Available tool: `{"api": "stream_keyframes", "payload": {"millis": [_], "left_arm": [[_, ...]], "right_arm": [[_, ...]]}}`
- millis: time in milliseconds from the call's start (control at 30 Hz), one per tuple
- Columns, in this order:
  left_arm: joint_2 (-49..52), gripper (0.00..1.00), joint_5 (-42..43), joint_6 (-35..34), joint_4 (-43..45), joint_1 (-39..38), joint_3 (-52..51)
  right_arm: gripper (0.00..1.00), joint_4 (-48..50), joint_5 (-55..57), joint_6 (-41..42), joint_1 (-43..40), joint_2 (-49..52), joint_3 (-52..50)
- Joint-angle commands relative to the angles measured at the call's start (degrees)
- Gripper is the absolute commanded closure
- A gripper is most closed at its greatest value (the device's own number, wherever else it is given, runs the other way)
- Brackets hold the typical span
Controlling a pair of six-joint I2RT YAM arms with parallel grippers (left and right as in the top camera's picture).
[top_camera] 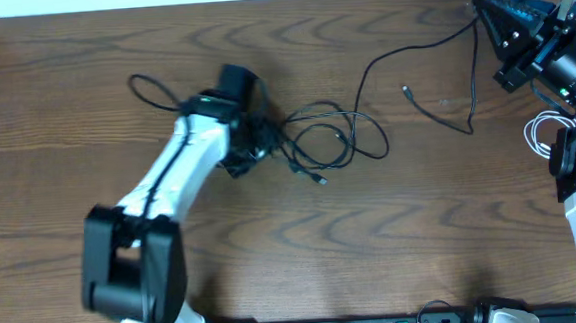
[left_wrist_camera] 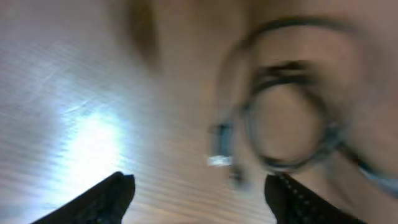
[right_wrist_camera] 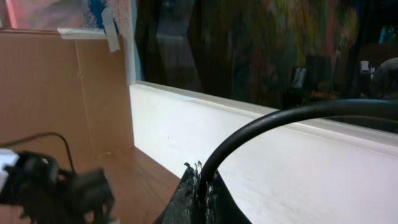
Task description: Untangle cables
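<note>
A tangle of thin black cables (top_camera: 319,138) lies looped at the middle of the table. One black cable (top_camera: 402,59) runs from it up to the far right corner, where my right gripper (top_camera: 487,11) is shut on it. In the right wrist view that cable (right_wrist_camera: 298,115) arcs out of the closed right gripper (right_wrist_camera: 200,180). A white cable (top_camera: 540,134) is coiled at the right edge. My left gripper (top_camera: 252,149) hovers at the tangle's left side. In the blurred left wrist view its fingers (left_wrist_camera: 112,194) stand wide apart over bare wood, with the cable loops (left_wrist_camera: 286,118) just ahead.
Another black loop (top_camera: 148,90) lies left of the left arm. A loose plug end (top_camera: 407,91) rests on the table between the tangle and the right arm. A white wall and a cardboard panel (right_wrist_camera: 56,87) border the far side.
</note>
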Motion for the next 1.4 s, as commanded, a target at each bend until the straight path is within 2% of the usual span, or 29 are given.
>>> {"api": "stream_keyframes", "payload": {"millis": [0, 200, 333, 433, 600, 767, 800, 867, 1133, 1367], "left_arm": [[-3.89, 0.26, 7.48, -0.85, 1.42, 2.45, 1.55], [-8.61, 0.25, 7.41, -5.27, 4.76, 4.11, 1.55], [-10.84, 0.2, 7.39, -8.48, 11.76, 3.96, 1.55], [-11.04, 0.2, 6.51, -11.63, 18.36, 3.39, 1.53], [-9.16, 0.2, -0.5, -22.16, 24.17, -0.26, 1.46], [-6.12, 0.2, -1.11, -29.94, 26.95, -5.64, 1.46], [-5.68, 0.17, -1.55, -30.97, 26.95, -6.71, 1.44], [-4.42, 0.0, -3.85, -31.52, 27.04, -8.96, 1.42], [-1.25, 0.0, -5.25, -34.69, 27.61, -13.31, 1.4], [-0.28, 0.0, -12.41, -34.75, 27.93, -13.84, 1.31]], "right_arm": [[0.99, 0.13, -0.11, 0.37, -0.15, 0.04, 0.37], [0.99, 0.11, -0.13, 0.39, -0.13, 0.04, 0.37], [0.99, 0.11, -0.11, 0.39, -0.13, 0.04, 0.37], [0.99, -0.02, -0.13, 0.39, -0.13, 0.04, 0.37], [0.99, -1.4, -0.13, 0.37, -0.13, 0.04, 0.37], [0.99, -2.45, -0.13, 0.37, -0.13, 0.04, 0.37], [0.99, -2.45, -0.13, 0.37, -0.13, 0.04, 0.37], [0.99, -2.45, -0.13, 0.37, -0.13, 0.04, 0.37], [0.99, -2.75, -0.15, 0.37, -0.13, 0.04, 0.37], [0.99, -2.89, -1.25, 0.37, -0.09, 0.04, 0.37]]}}
